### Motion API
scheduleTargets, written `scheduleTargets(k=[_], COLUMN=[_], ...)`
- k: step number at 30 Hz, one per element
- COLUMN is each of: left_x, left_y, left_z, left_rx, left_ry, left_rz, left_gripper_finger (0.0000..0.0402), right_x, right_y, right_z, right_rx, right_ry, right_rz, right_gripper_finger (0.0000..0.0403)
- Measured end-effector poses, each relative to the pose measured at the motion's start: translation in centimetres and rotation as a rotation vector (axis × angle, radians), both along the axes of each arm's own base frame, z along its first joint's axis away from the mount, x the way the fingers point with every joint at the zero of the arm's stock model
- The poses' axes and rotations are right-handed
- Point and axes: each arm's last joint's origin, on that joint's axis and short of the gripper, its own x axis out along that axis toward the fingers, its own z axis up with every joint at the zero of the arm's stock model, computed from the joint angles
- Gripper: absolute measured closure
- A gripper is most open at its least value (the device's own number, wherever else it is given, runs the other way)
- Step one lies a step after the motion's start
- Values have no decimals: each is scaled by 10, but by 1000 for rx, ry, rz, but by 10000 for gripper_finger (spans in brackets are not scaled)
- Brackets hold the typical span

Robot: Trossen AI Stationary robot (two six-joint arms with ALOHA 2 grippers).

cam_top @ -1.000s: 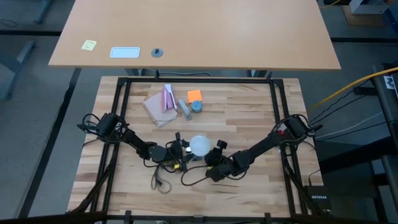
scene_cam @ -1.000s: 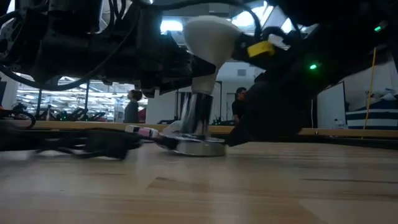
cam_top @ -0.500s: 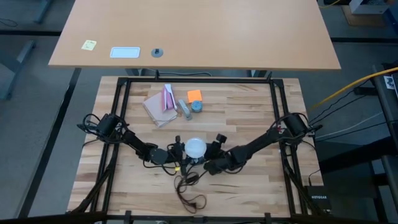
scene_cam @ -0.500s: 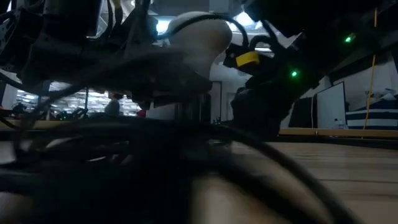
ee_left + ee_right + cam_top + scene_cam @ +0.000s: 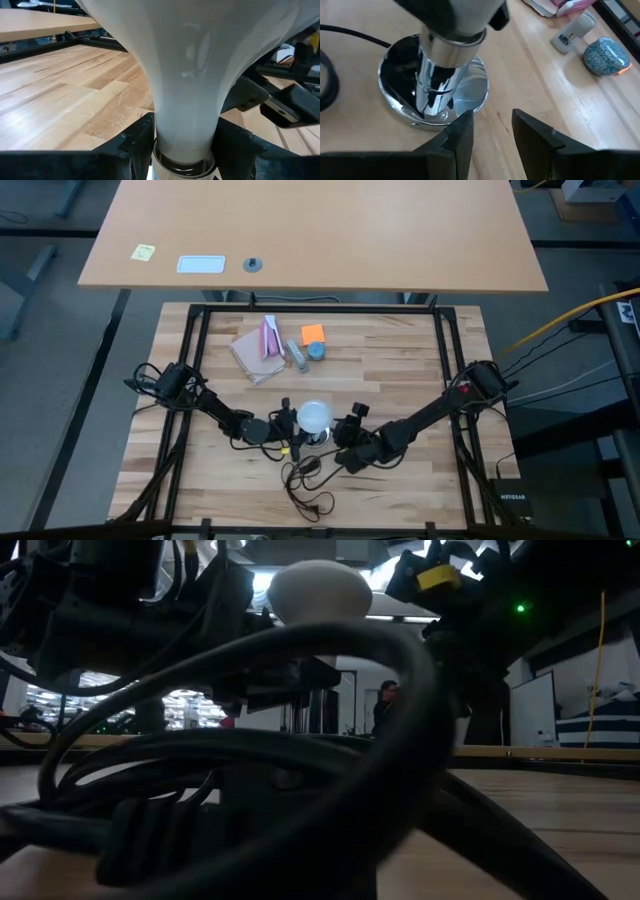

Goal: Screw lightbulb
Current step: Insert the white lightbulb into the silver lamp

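So the lightbulb [image 5: 315, 417] is standing upright, globe on top, its neck going straight down into the shiny chrome socket base [image 5: 434, 95] near the middle of the worktop [image 5: 420, 370]. The left claw [image 5: 184, 137] is clamped on the bulb's neck right above the socket, a finger on either side, so that arm's clearly the one holding the bulb still. The bulb's long axis is vertical, so I'd guess any turn has to go around that line. The right claw [image 5: 492, 131] sits just beside the socket base, fingers apart and holding nothing. A black cord [image 5: 300, 740] loops on the near side of the socket.
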Motion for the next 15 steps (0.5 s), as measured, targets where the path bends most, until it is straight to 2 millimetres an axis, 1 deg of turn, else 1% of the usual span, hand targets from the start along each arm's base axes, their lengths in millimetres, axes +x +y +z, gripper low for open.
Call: scheduleTargets(k=[15], left_x=[0], left_y=[0], left_z=[0], left_rx=[-14], left_ry=[-4], left_rz=[2], left_gripper_finger=[230], right_x=[0], right_y=[0], right_z=[0], right_rx=[1], right_ry=[-1], right_rz=[0], right_gripper_finger=[265])
